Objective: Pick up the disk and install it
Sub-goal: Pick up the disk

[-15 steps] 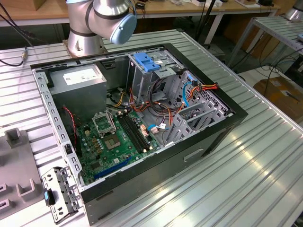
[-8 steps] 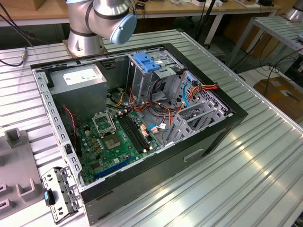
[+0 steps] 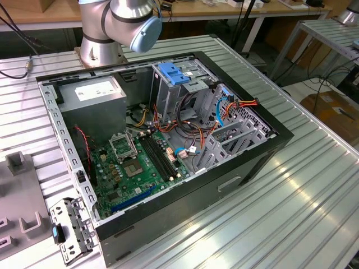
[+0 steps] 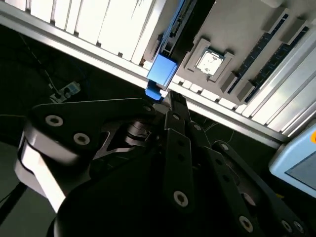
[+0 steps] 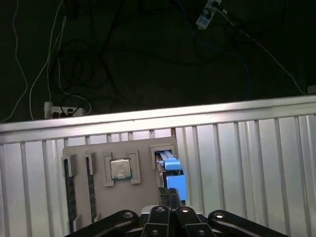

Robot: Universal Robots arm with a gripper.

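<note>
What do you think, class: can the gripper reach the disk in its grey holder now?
Probably yes. The gripper sits right at the disk, its blue-framed edge exposed in the grey holder; nothing lies between.

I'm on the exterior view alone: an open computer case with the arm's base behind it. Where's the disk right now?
Observer: In the first wrist view the disk sits edge-up in a slot of a grey fixture tray, outside the case.
Operator: And the gripper?
Observer: The gripper is right at one end of the disk's blue frame, above that tray.
Operator: Anything close by it could bump?
Observer: A processor chip lies flat in a square recess of the same tray, beside the disk's slot.
</note>
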